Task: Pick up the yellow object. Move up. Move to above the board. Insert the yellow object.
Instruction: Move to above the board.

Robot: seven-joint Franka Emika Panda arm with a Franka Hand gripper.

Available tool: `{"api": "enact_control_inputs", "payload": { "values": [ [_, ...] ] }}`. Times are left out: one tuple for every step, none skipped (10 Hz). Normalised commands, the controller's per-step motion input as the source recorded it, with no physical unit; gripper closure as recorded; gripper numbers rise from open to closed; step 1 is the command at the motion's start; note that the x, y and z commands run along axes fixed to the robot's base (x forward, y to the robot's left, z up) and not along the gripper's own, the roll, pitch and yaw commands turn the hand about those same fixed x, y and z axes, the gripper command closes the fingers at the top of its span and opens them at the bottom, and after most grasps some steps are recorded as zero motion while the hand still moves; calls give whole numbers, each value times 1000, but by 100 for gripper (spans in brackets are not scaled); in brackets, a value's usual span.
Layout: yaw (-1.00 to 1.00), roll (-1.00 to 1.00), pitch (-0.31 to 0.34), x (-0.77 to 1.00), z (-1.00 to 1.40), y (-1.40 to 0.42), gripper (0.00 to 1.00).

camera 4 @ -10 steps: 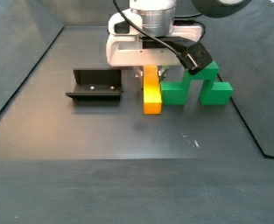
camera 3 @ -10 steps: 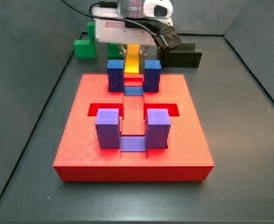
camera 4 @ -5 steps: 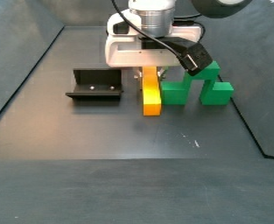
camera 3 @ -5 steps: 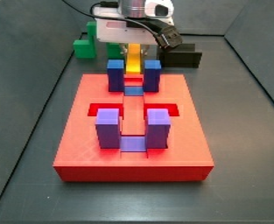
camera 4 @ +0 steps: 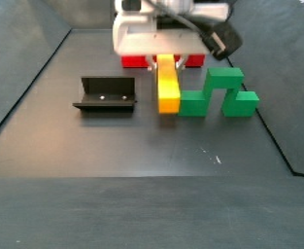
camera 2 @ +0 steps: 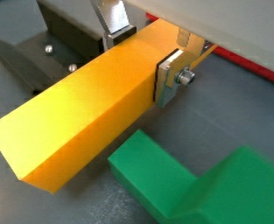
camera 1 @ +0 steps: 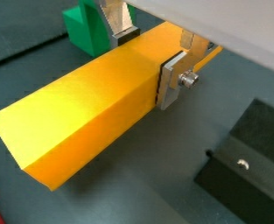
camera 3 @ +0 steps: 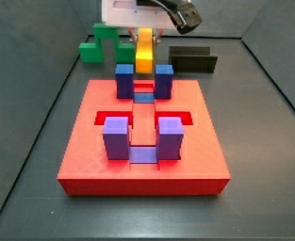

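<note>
**Bar in my grip, clear of the floor**

I have the yellow object [camera 1: 98, 101] clamped across its narrow width, near its middle, so its length reaches out on both sides of my gripper [camera 1: 145, 48]. Holding it by the long faces suits the job, I judge: the bar stays square to my fingers and its free ends can be lined up with a slot.

In both wrist views my silver finger plates press flat against opposite sides of the bar; one fingertip [camera 2: 172, 77] with its screw sits tight on the near face, the other on the far face. The jaws are closed to the bar's width, no gap showing, and nothing else is between them.

In a side view the bar [camera 4: 167, 86] hangs below my gripper [camera 4: 166, 60], apparently lifted off the dark floor, though I cannot be sure how far. The green stepped block [camera 4: 224, 91] stands just beside it on one side; the fixture [camera 4: 105, 94] sits apart on the other.

The board [camera 3: 143, 141] lies well ahead of me, its blue posts [camera 3: 124, 79] nearest my bar [camera 3: 144, 50]. I judge the lift under way, with the carry over the board to come.
</note>
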Motion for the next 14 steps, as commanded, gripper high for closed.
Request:
{"api": "enact_control_inputs", "payload": {
  "values": [
    [0,0,0,0,1400,0,100],
    [3,0,37,-12,1400,2,100],
    [-1,8,43,-24,1400,3,100],
    [1,25,5,-3,1400,5,100],
    [3,26,32,10,1400,6,100],
    [3,29,60,-5,1400,6,100],
    [3,32,54,-2,1400,7,100],
    [5,27,54,29,913,2,100],
    [4,21,64,41,571,0,100],
    [1,15,67,42,316,-2,100],
    [-61,7,164,-22,248,-1400,100],
    [-48,22,148,-29,221,-1400,100],
    [-30,29,118,-20,233,-1400,100],
    [0,-8,110,-11,241,-1400,100]
  ]
}}
